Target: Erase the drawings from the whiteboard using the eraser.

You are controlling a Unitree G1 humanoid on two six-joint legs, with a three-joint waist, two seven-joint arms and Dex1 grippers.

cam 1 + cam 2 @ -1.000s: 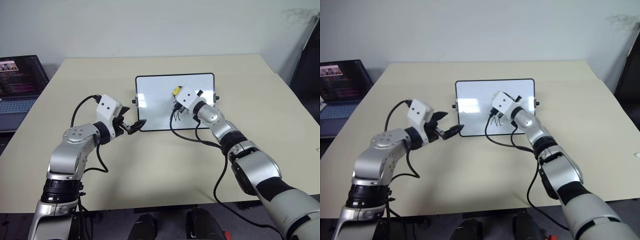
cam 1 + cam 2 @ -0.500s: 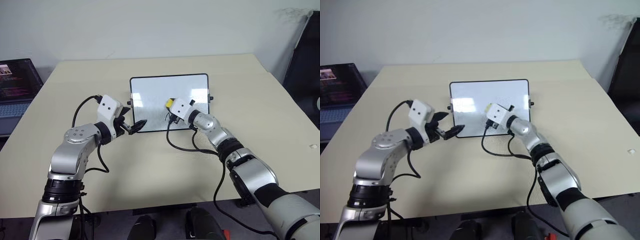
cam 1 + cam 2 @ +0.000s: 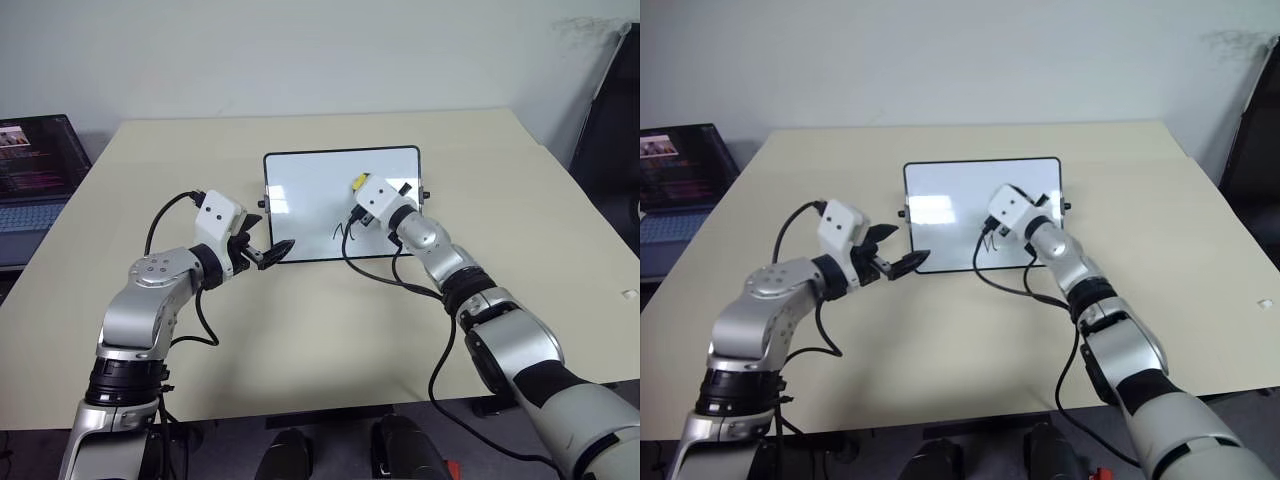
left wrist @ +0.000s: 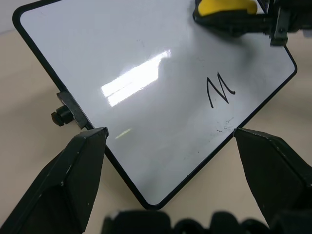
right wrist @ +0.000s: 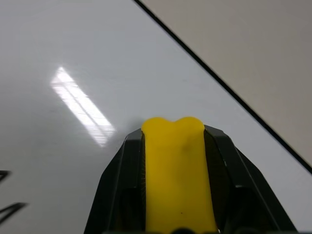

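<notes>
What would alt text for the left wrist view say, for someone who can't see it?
A glossy whiteboard bearing one M-like zigzag, seen between two open black fingers. At its far edge, the other end effector holds a yellow eraser.

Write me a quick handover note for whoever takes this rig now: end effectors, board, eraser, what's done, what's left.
Right end effector: shut on the eraser, over the whiteboard's middle-right area.
Left end effector: open, straddling the board's near-left corner.
Whiteboard stands tilted on the table.
Done: the board is clean apart from one mark.
Left: the M-like zigzag near the front edge, plus faint smudges beside it.
</notes>
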